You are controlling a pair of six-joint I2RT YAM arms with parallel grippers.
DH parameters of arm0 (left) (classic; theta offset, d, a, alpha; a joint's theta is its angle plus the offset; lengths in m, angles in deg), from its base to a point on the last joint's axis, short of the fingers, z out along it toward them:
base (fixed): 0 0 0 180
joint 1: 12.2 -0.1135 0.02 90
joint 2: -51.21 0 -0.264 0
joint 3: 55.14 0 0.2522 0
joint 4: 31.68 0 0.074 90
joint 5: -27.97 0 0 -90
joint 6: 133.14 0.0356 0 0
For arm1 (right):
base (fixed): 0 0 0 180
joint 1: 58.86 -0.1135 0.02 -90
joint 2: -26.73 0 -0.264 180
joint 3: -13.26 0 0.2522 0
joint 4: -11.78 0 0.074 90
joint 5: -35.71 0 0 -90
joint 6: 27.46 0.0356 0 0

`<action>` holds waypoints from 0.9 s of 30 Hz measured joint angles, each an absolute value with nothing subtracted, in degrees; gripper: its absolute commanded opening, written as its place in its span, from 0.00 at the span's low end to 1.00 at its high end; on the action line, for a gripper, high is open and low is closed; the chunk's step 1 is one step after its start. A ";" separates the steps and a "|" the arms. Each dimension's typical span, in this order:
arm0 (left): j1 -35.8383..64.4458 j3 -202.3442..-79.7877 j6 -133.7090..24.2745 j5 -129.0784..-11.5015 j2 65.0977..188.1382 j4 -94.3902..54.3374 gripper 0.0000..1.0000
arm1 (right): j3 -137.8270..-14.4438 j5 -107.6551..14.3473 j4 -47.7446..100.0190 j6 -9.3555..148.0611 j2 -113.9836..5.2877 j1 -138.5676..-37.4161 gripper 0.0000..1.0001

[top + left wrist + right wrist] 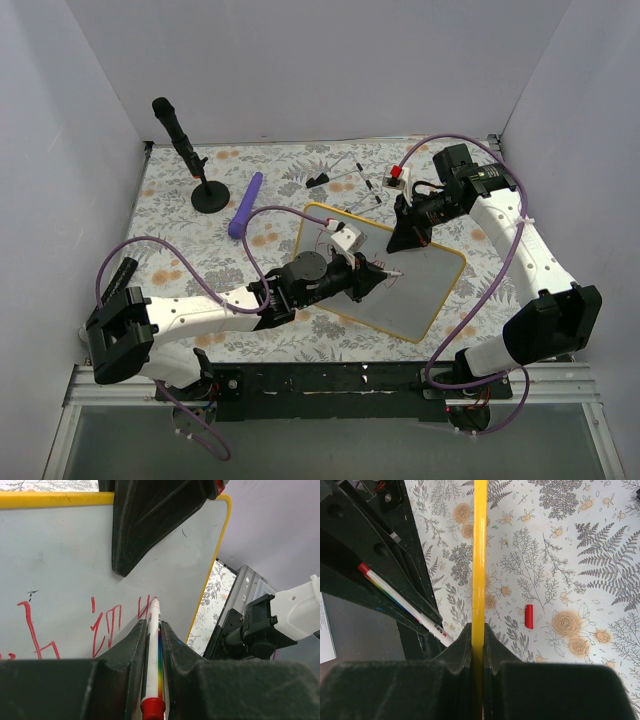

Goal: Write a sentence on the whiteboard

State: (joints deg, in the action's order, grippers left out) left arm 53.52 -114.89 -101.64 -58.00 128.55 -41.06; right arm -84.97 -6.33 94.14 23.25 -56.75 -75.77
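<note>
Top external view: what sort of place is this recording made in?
Probably a lab test booth, not a home: plain white walls box in a floral-cloth table, with the left arm and right arm bolted at its near edge.

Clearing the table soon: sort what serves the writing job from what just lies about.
In use: marker in left fingers, red lettering, whiteboard clamped by right fingers.
Lying about: purple cylinder, black microphone on stand, red cap.
</note>
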 measured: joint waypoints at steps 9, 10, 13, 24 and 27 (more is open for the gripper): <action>53.47 -115.42 -101.62 -57.82 128.79 -41.04 0.00 | -84.97 -6.33 94.14 23.16 -56.75 -75.77 0.01; 53.47 -115.55 -101.59 -57.76 128.81 -41.06 0.00 | -84.97 -6.31 94.14 23.16 -56.75 -75.77 0.01; 53.39 -115.90 -101.57 -57.62 128.81 -41.10 0.00 | -84.97 -6.33 94.14 23.14 -56.75 -75.77 0.01; 53.17 -117.08 -101.94 -59.07 130.41 -41.06 0.00 | -84.97 -6.33 94.12 23.12 -56.75 -75.73 0.01; 53.15 -117.08 -102.12 -59.26 130.43 -40.73 0.00 | -84.97 -6.33 94.12 23.10 -56.75 -75.73 0.01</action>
State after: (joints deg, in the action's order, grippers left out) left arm 53.15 -117.08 -102.12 -59.26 130.43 -40.73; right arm -84.97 -6.33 94.12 23.10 -56.75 -75.73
